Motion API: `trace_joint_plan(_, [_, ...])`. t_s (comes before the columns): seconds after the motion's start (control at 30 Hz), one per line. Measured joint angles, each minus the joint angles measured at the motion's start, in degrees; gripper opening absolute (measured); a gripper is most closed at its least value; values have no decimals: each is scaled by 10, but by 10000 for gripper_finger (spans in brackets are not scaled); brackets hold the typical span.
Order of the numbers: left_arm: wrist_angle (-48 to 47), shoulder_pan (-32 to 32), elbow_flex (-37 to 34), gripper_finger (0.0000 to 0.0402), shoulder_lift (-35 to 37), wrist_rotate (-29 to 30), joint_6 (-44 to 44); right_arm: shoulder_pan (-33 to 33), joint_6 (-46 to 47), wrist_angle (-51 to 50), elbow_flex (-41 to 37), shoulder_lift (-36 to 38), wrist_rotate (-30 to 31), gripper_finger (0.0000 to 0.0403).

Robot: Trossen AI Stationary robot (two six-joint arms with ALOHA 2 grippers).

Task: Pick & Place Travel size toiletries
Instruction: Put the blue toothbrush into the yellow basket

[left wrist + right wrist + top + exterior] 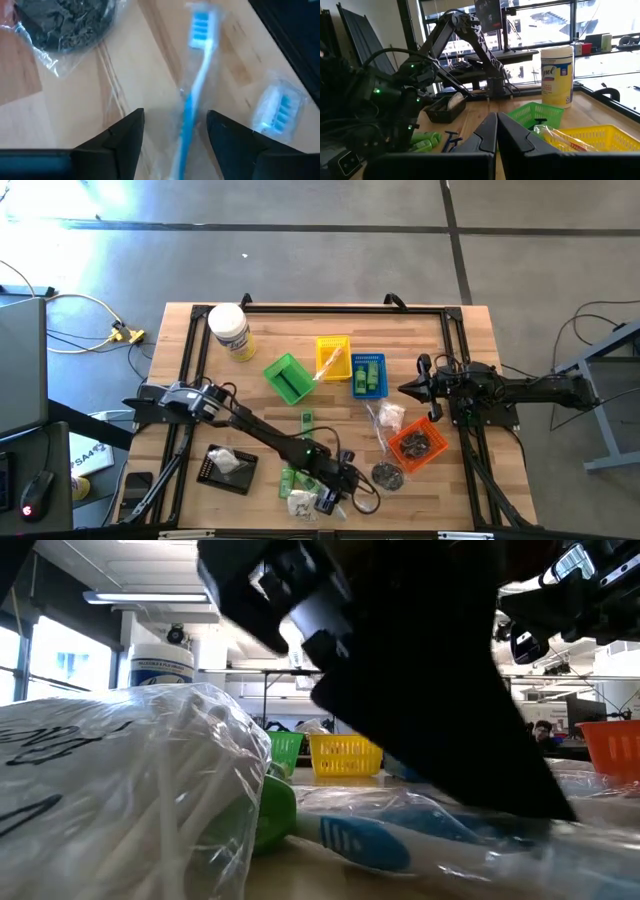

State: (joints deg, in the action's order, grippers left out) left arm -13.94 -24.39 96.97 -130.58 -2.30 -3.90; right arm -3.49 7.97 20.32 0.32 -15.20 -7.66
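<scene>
Wooden surface [270, 320] with baskets and toiletries

Green basket [287, 378], yellow basket [333, 357], blue basket [369, 374], orange basket [418, 445], black tray [228, 470], white jar [231, 332], wrapped toothbrush [192, 100].

Grey concrete floor [330, 205]; large windows [545, 20] bright with daylight; ceiling strip light [150, 597].

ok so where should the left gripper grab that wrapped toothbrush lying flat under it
Mid-handle, from straight above. The toothbrush lies flat on the table in clear wrap, its thin handle running between the open left gripper's fingers. Closing across the narrow handle, not the wider bristle head, probably gives the surest hold.
</scene>
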Motion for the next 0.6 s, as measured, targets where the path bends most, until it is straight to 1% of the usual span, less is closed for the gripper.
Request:
trace_joint_plan(0.1, [-22, 0, 1, 212, 1, 10, 1, 0, 0, 0, 0, 0, 0, 3])
trace_joint_plan(0.23, [-24, 3, 3, 211, -8, 30, -5, 0, 0, -1, 0, 0, 0, 3])
trace_joint_plan(0.33, [-24, 7, 3, 198, -13, 26, -7, 0, 0, -3, 0, 0, 0, 3])
trace_joint_plan(0.4, [-25, 9, 2, 178, -14, 24, -4, 0, 0, -3, 0, 0, 0, 3])
trace_joint_plan(0.47, [-26, 11, 2, 149, -14, 13, 3, 0, -1, -3, 0, 0, 0, 3])
trace_joint_plan(0.6, [-25, 13, 3, 73, -14, -1, 21, 0, -1, -3, 0, 0, 0, 3])
